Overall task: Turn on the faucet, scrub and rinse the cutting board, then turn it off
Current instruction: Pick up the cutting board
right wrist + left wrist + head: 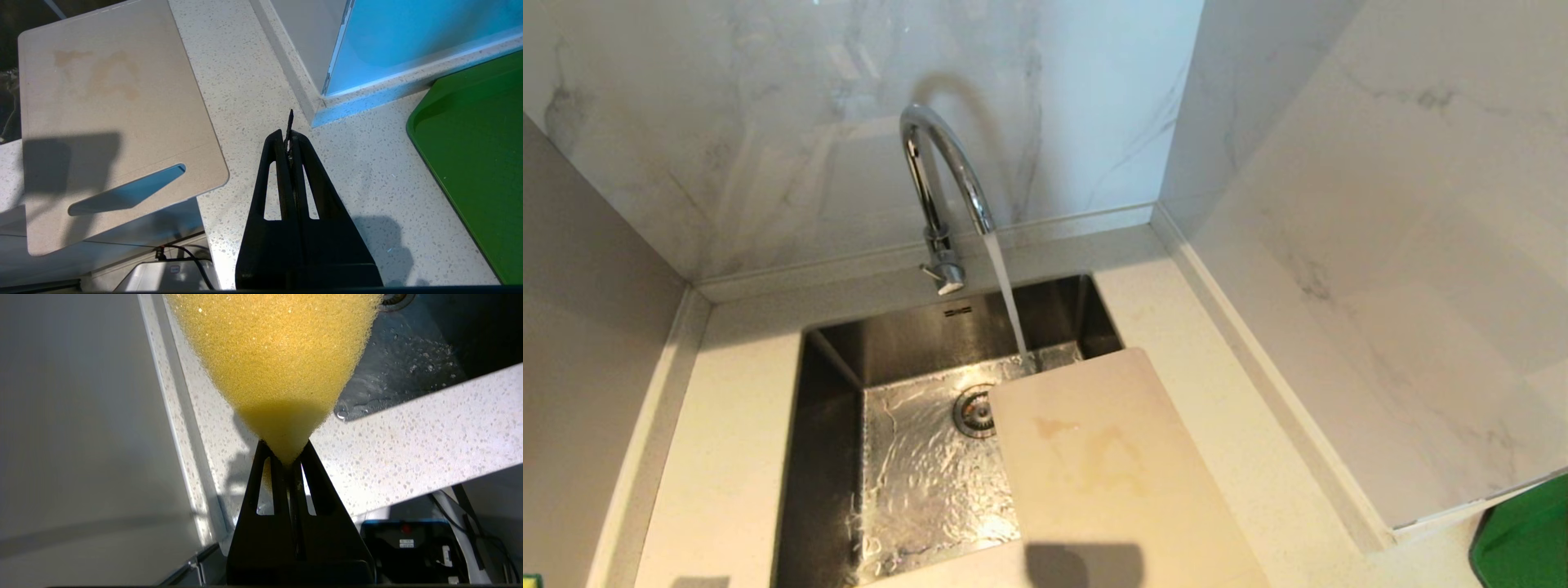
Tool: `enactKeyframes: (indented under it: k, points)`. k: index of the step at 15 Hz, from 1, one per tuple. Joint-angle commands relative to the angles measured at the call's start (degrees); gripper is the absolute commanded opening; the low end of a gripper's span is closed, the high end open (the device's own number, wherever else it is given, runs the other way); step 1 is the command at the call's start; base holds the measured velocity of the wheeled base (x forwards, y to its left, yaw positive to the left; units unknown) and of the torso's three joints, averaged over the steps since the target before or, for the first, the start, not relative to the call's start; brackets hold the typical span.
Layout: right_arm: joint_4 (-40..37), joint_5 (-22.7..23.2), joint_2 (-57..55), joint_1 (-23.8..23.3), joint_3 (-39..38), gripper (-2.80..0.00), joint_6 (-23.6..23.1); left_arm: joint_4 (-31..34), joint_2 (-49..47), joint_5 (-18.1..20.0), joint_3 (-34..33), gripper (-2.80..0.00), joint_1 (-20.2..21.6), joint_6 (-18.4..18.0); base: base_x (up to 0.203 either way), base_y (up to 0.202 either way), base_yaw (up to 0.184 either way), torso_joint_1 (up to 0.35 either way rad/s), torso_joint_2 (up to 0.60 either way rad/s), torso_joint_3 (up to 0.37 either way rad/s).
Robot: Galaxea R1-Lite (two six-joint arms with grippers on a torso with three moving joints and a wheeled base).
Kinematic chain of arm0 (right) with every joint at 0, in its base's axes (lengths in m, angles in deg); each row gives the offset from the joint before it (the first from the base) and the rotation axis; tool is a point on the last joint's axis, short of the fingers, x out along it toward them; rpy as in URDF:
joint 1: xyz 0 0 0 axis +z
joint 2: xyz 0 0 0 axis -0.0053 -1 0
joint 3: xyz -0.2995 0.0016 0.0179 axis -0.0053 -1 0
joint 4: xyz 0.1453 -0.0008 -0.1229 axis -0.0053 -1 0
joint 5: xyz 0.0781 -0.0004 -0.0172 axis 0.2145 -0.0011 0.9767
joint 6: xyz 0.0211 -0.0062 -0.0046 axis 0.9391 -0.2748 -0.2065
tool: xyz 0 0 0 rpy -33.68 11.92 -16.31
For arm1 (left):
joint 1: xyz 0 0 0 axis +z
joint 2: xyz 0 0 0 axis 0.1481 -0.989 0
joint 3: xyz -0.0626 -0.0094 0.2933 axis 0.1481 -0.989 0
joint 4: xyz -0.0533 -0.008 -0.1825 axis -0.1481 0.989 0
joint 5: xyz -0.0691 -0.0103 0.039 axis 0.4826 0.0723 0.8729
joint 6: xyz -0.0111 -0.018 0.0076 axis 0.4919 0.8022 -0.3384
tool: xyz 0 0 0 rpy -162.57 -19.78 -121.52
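Observation:
The chrome faucet (943, 184) arches over the steel sink (907, 457) and water pours from its spout into the basin. The cream cutting board (1111, 465) with yellowish stains rests on the sink's right rim, part over the basin; in the right wrist view the cutting board (110, 118) shows its slot handle overhanging the counter's front edge. My left gripper (288, 455) is shut on a yellow sponge (278, 355) above the counter's front left, near the sink corner. My right gripper (288, 136) is shut and empty above the counter, right of the board. Neither arm shows in the head view.
Marble walls (1380, 245) close in the back and right of the counter (727, 457). A green tray (478, 163) lies on the counter at the far right. A grey panel (81, 437) stands along the counter's left side.

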Motion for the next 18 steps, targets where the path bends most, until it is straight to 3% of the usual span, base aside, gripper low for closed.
enactKeyframes:
  k: [1,9,18]
  points:
    - [-0.02,-0.05,0.00,0.09,0.00,-2.80,0.00,0.46,4.00,0.05,-0.16,-2.80,0.30,0.07,0.000,0.000,0.000,0.000,0.00,0.000]
    - [-0.02,-0.05,0.00,0.00,0.00,-2.80,0.04,0.50,17.13,-0.47,-0.18,-2.80,-2.23,1.90,0.000,0.000,0.000,0.000,0.00,0.000]
    - [0.02,-0.03,0.00,0.01,0.01,-2.80,0.00,0.53,17.76,-0.67,-0.17,-2.80,-2.28,3.87,0.000,0.000,0.000,0.000,0.00,0.000]
